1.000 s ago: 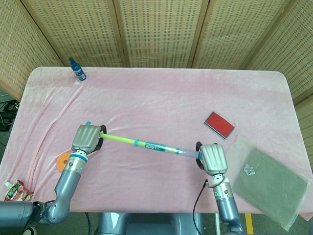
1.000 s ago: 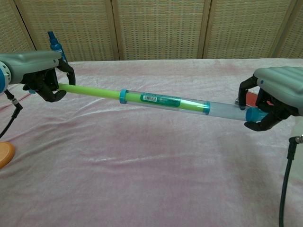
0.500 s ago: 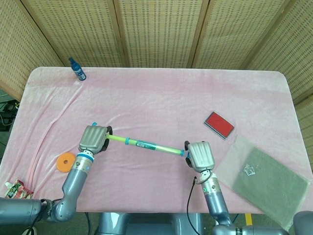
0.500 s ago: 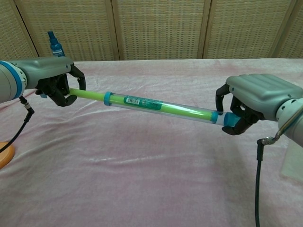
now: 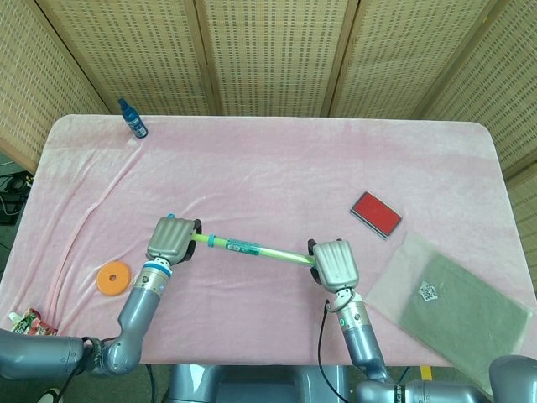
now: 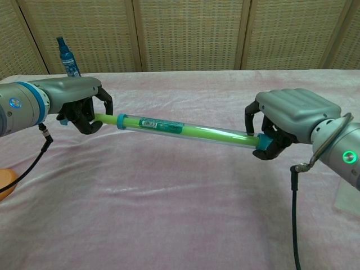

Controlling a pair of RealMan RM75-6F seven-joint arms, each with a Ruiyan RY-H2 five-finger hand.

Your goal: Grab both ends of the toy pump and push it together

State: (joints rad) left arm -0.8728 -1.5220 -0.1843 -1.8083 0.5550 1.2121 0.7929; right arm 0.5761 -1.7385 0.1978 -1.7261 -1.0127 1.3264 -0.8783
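Observation:
The toy pump (image 5: 252,248) (image 6: 180,129) is a clear tube with a green rod inside and blue caps, held above the pink cloth. It slopes down from left to right. My left hand (image 5: 172,239) (image 6: 84,107) grips the rod's handle end, fingers curled round it. My right hand (image 5: 333,263) (image 6: 284,119) grips the blue cap at the tube's far end. Only a short piece of green rod shows between the left hand and the tube's blue collar (image 6: 120,120).
A blue spray bottle (image 5: 132,118) (image 6: 68,56) stands at the back left. A red flat box (image 5: 375,213) and a grey-green bagged cloth (image 5: 453,306) lie to the right. An orange disc (image 5: 112,278) and a snack packet (image 5: 25,325) sit at front left.
Both hands have moved toward each other along the pump. The green rod has slid into the clear tube, so the pump is much shorter than a second ago.

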